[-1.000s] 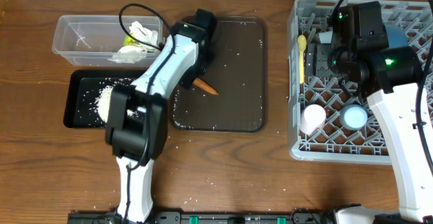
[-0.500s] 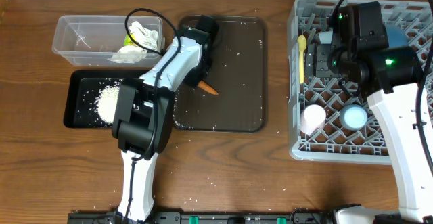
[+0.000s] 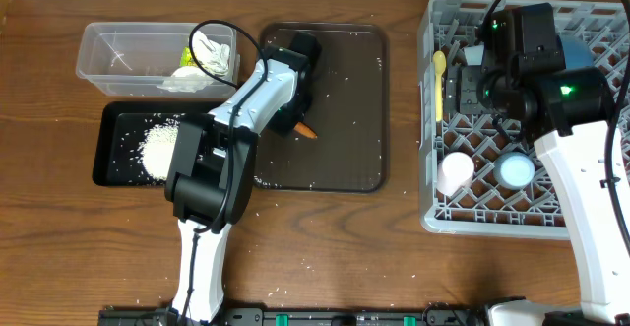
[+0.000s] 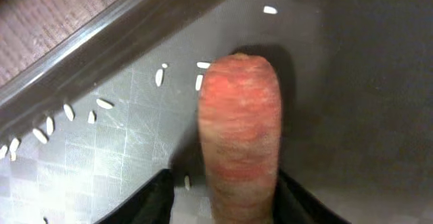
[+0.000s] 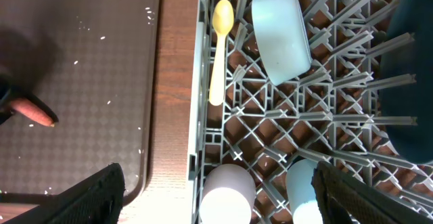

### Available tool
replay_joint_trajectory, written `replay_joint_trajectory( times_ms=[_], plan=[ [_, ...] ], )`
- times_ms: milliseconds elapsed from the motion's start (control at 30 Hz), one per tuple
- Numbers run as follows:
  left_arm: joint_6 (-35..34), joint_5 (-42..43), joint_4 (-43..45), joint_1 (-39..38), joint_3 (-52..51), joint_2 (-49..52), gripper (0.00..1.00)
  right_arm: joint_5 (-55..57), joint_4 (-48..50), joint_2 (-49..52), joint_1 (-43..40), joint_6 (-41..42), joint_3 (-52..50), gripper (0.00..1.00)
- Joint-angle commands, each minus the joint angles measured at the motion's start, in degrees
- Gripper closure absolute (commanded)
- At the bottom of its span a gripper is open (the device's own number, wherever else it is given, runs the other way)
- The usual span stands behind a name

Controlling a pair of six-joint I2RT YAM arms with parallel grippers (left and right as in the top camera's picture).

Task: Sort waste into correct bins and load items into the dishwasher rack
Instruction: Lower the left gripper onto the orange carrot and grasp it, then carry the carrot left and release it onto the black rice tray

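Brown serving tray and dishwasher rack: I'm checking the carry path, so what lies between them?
Only a bare strip of wooden table separates the brown tray from the rack; overhead and right wrist views both show it.

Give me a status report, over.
Left gripper astride carrot on brown tray, grip unclear. Right gripper open over rack. Nothing blocking the carrot.
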Motion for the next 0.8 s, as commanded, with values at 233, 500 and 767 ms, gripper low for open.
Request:
replay_joint_trajectory(
  times_ms=[233, 500, 767],
  plan=[
    [3.87, 3.85, -0.22, 0.44, 0.50, 0.26, 0.89, 0.17, -0.87, -0.31, -0.55, -1.05, 0.63, 0.13],
    [15.34, 4.55, -2.36, 4.87, 2.32, -9.46, 0.90, 0.20, -0.87, -0.31, -0.59, -1.49, 0.63, 0.11],
    [15.32, -2.54, -11.21, 13.42, 2.29, -22.29, 0.89, 0.17, -0.26, -0.24, -0.59, -1.46, 0.63, 0.10]
  ],
)
